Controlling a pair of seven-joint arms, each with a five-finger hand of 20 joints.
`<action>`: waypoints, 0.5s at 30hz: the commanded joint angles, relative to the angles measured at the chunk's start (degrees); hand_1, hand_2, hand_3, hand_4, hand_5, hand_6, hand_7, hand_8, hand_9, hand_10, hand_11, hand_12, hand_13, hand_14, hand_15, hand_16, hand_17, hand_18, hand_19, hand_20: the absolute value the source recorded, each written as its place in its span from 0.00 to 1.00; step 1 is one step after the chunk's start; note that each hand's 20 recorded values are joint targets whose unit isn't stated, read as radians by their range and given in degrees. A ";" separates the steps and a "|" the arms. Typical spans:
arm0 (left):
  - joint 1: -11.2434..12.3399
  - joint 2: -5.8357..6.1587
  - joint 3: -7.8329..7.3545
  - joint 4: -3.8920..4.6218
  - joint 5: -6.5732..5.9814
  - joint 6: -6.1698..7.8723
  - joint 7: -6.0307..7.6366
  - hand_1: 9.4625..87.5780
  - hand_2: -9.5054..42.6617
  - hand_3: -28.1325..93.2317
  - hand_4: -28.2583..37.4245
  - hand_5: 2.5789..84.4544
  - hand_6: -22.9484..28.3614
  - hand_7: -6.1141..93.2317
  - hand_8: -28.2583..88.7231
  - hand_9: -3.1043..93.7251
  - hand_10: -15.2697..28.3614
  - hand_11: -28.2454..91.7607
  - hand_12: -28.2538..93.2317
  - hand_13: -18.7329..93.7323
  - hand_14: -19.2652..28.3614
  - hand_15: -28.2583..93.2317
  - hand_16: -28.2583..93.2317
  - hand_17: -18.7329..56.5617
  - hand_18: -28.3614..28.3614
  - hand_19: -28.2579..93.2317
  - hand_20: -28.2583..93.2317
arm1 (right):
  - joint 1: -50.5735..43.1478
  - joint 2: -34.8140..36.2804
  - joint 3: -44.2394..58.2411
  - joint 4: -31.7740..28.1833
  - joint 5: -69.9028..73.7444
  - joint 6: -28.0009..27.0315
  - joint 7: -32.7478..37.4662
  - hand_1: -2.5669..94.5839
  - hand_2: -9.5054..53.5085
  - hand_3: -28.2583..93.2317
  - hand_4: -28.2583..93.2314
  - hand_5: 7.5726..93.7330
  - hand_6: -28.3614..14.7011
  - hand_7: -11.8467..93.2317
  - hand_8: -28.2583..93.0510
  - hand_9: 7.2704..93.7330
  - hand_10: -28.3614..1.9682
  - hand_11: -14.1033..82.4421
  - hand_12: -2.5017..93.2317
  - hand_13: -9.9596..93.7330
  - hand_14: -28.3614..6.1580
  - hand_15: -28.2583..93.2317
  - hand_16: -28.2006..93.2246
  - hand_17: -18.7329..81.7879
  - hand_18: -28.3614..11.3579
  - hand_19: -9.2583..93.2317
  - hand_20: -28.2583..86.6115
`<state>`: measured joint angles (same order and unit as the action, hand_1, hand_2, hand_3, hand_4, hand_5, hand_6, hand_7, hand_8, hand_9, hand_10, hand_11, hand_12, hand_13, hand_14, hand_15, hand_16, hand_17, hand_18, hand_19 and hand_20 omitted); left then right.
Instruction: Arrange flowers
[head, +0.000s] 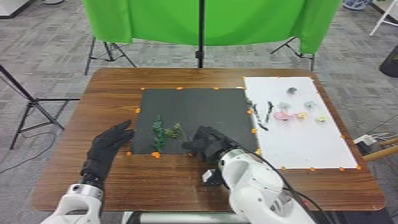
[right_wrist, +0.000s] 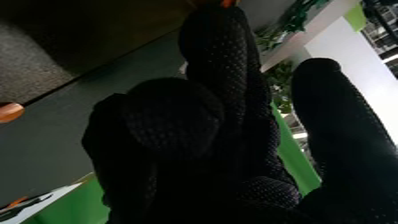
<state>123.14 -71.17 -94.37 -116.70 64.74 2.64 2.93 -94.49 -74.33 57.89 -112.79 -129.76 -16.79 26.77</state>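
A green cloth (head: 151, 22) hangs beyond 1 brown wooden table (head: 107, 90) on grey floor (head: 53, 45), 1 black stand (head: 33, 101) at left.

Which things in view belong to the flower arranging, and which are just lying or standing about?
For the arranging:
long green leafy stem
smaller green sprig
pink flower
pale yellow flower

Just about:
green cloth
black tripod
orange pieces

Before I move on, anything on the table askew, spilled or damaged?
Nothing stands out. Green sprigs lie on the dark mat, and the pink flower and dark stems lie loose on the white sheet, which reads as normal layout. Nothing looks spilled or broken.
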 joint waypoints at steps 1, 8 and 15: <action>0.87 -0.48 -0.23 -0.17 0.33 -0.67 -0.80 0.13 0.21 0.76 0.03 0.50 0.54 0.10 0.21 0.47 0.68 0.36 0.35 0.45 0.74 0.30 0.26 0.30 0.69 0.24 0.37 | 0.16 1.45 4.57 -3.74 0.78 3.44 -0.88 0.31 0.23 0.75 0.19 0.84 0.56 0.29 0.18 0.95 0.45 0.53 0.30 0.99 0.67 0.70 0.49 0.86 0.43 1.00 0.70; 0.77 -0.23 -0.27 -0.19 0.38 -0.56 -1.12 0.12 0.20 0.76 0.02 0.49 0.52 0.10 0.20 0.47 0.65 0.35 0.34 0.45 0.71 0.30 0.26 0.30 0.69 0.24 0.37 | 4.85 7.94 11.44 -2.24 -3.76 7.32 0.59 0.35 0.06 0.77 0.17 0.83 0.60 0.31 0.18 0.95 0.48 0.54 0.31 0.99 0.69 0.71 0.50 0.86 0.41 1.00 0.71; 0.80 -0.46 -0.11 -0.17 0.42 -0.50 -0.94 0.12 0.20 0.76 0.02 0.48 0.52 0.11 0.20 0.47 0.64 0.35 0.34 0.45 0.70 0.30 0.26 0.30 0.68 0.24 0.37 | 8.16 9.83 16.62 6.60 -7.12 2.16 4.84 0.32 0.03 0.73 0.14 0.78 0.57 0.26 0.17 0.93 0.49 0.56 0.32 0.98 0.70 0.72 0.50 0.85 0.41 1.00 0.74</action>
<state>123.21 -71.17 -94.45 -116.82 64.77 2.55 2.61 -90.02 -67.15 68.90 -113.87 -134.65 -9.74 27.04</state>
